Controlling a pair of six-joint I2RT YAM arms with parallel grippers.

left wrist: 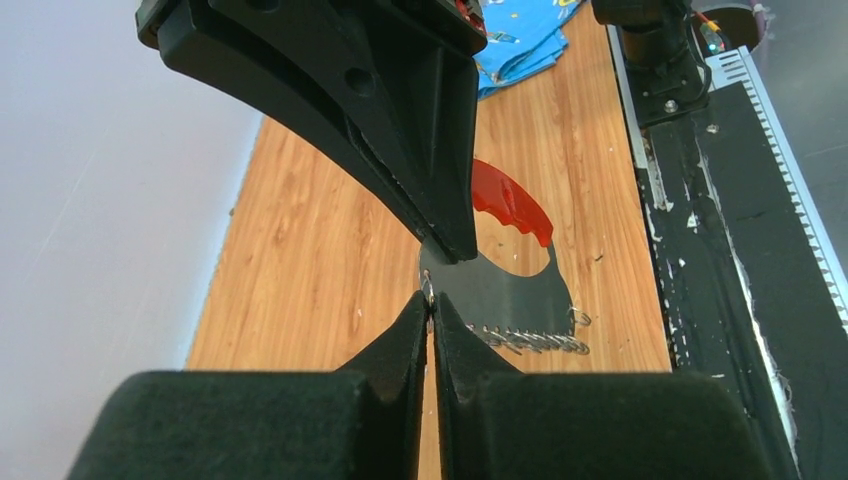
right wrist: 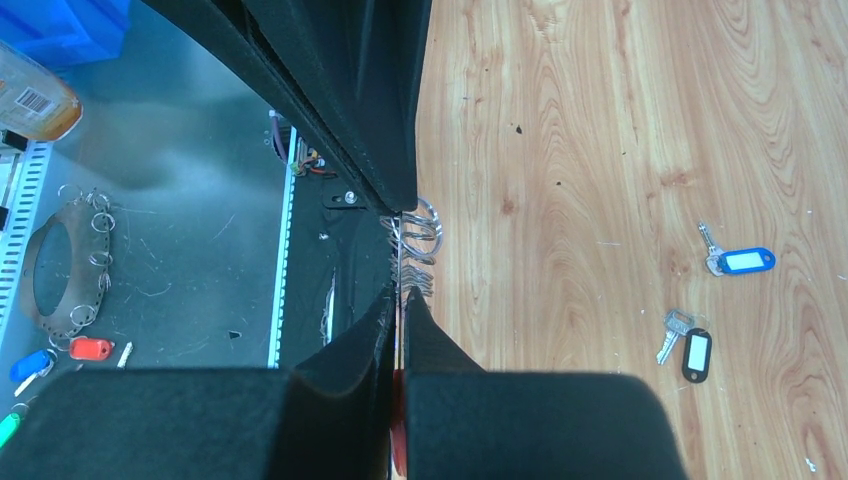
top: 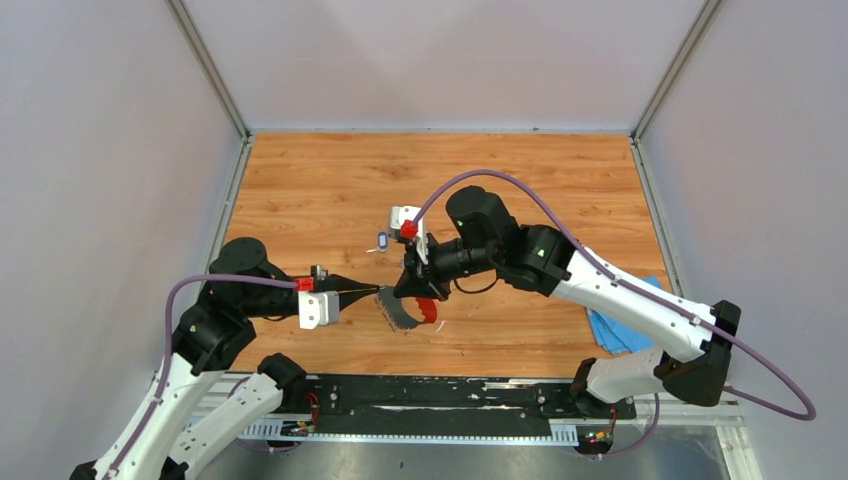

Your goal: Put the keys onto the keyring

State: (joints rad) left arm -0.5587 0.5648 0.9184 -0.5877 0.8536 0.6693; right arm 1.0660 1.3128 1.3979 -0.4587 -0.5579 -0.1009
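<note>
The keyring, a dark plate with a red handle and a row of small metal rings, hangs well above the table between both arms. My right gripper is shut on the plate's edge; red shows between its fingers. My left gripper is shut on a small ring at the plate's corner, reaching in from the left. The blue-headed key and the black-headed key lie loose on the wood. Only the blue-headed key shows in the top view.
A blue cloth lies at the table's right front edge. Off the table, the right wrist view shows another ring holder, an orange bottle and a blue box. The arms' black base rail runs along the near edge.
</note>
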